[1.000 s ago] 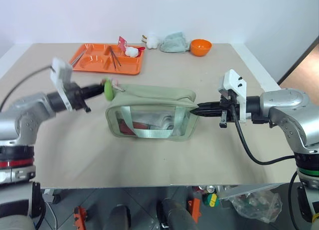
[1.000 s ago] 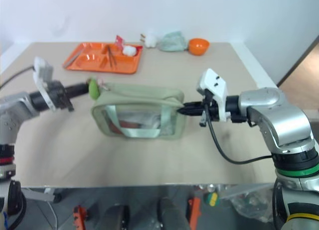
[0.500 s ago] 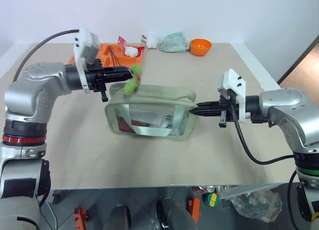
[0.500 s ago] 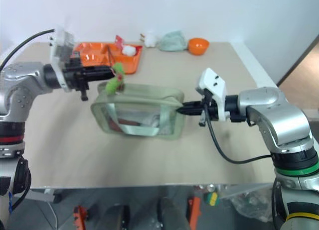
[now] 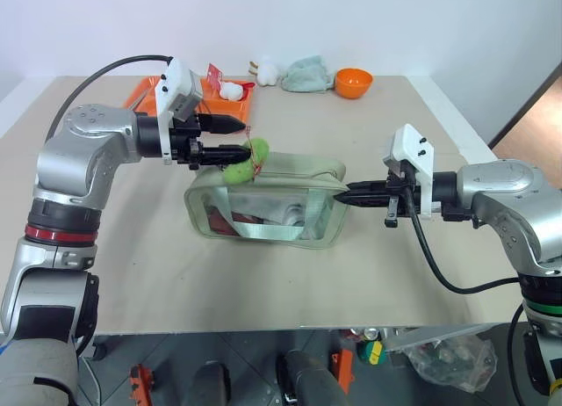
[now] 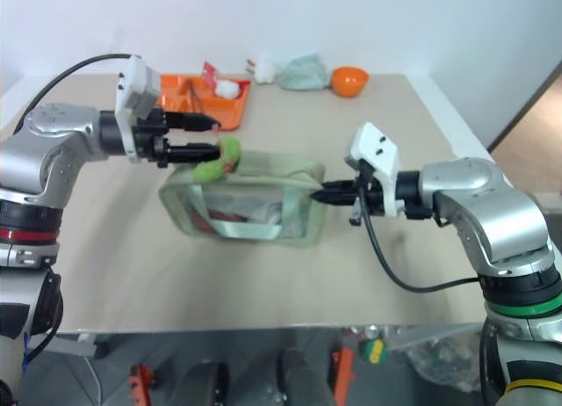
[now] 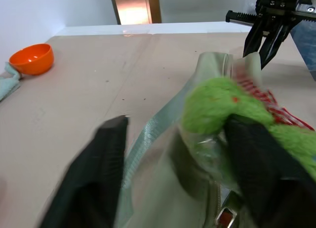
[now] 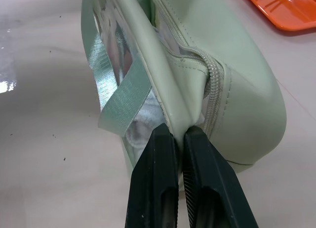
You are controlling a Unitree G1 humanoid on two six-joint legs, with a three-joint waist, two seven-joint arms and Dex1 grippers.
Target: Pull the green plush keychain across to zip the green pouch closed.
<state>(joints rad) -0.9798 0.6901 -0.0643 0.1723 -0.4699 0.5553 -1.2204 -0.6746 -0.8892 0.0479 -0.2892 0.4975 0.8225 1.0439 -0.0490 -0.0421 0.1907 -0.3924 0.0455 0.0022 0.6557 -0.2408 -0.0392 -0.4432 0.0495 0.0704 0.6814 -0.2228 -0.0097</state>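
A beige tabletop against a plain white wall, and at the middle of it sits the green pouch, boxy, with clear side panels and a webbing strap. At the far edge there's an orange compartment tray, a pale mint cloth bundle and an orange bowl, all well apart from the action. Now the change: a second ago the left gripper was clenched on the green plush keychain off the pouch's left end; since then the arm has swung in over the pouch's top, and the fingers have sprung apart. In the left wrist view the plush lies against one finger but nothing pinches it. It now rests on the pouch's top towards the left end, released. The right gripper stays clamped on the fabric at the pouch's right end, bracing it; the right wrist view shows the zipper running up just beside those fingers. By the look of it, the zip has covered only a short stretch, so letting go here probably means a fresh grip before the long pull to the right.
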